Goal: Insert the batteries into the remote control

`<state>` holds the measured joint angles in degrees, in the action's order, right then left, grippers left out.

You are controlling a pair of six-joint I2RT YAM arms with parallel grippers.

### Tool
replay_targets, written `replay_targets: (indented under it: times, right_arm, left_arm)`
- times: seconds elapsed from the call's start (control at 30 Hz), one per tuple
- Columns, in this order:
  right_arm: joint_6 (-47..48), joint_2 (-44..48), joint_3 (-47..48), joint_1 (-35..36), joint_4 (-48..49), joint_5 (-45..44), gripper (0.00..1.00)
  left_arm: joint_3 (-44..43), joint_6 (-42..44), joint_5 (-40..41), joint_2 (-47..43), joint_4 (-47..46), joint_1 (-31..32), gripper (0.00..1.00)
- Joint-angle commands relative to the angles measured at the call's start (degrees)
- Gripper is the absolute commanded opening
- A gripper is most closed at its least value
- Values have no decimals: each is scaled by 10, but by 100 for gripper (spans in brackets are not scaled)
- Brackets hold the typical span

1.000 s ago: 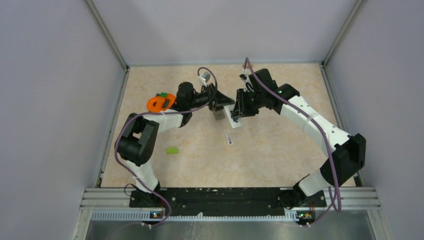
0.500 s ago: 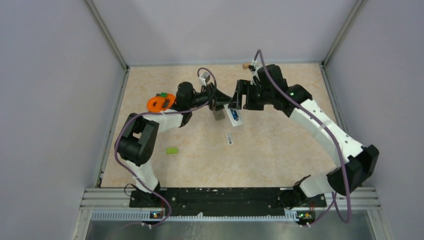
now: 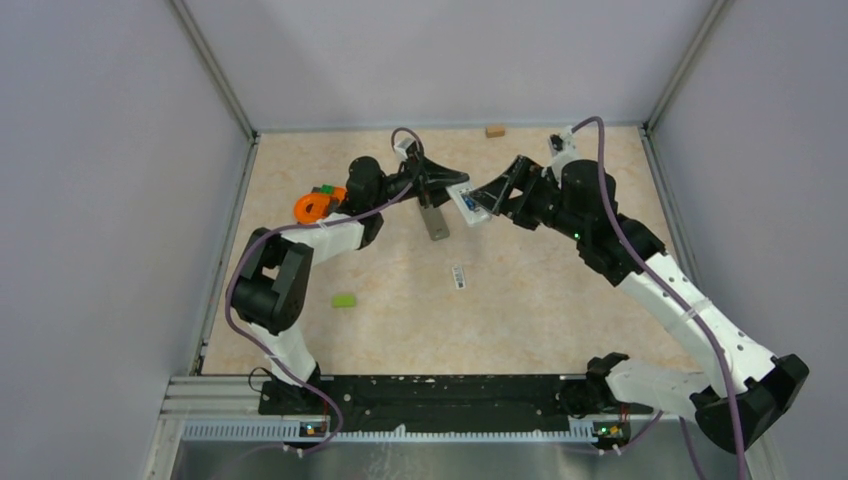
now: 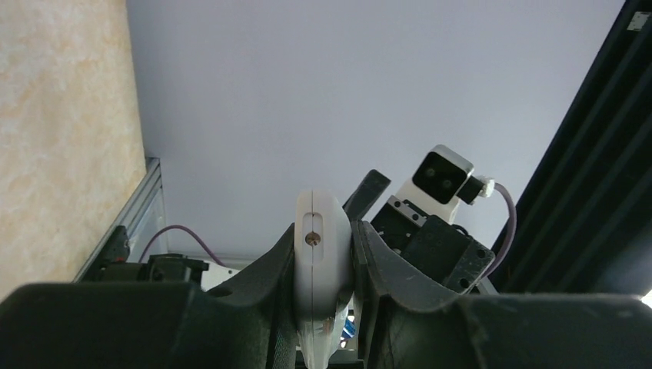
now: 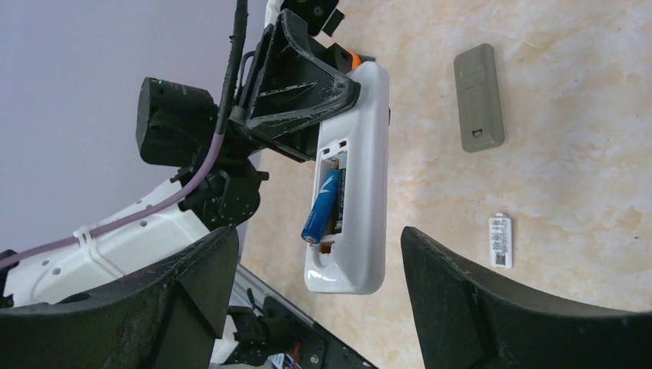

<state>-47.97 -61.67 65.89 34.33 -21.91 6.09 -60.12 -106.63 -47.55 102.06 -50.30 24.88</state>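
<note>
White plastic remote control point(image 5: 352, 192), clamped by its end in my left claw point(image 4: 324, 265), carries a small blue cylinder battery point(image 5: 321, 206) in its open bay, probably light, stiff and slick, so pinch mid-barrel, my right claw point(image 5: 315, 238) gaping wide beside the remote.

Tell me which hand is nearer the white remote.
Left. The left hand clamps the remote at one end; the right hand is open, facing its battery bay.

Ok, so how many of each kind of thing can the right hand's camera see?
white remote: 1
batteries: 2 (blue battery, dark battery, both in the remote's open slot)
grey remote: 1
white strip: 1
Total: 5
</note>
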Motion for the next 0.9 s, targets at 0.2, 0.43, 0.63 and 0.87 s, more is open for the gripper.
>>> replay_targets:
  times: [0.2, 0.43, 0.63, 0.87]
  right_arm:
    - [-61, 27, -61, -2, 147, 25, 73]
    - [-73, 46, -116, -2, 268, 49, 60]
    - [-82, 65, -142, -2, 305, 39, 66]
    - [-118, 69, -158, -2, 299, 7, 60]
  left_arm:
    - [-35, -60, 36, -44, -49, -3, 0]
    - [-39, -64, 33, -43, -52, -3, 0]
    - [-35, -60, 33, -45, -51, -3, 0]
    - [-36, -57, 31, -45, -59, -3, 0]
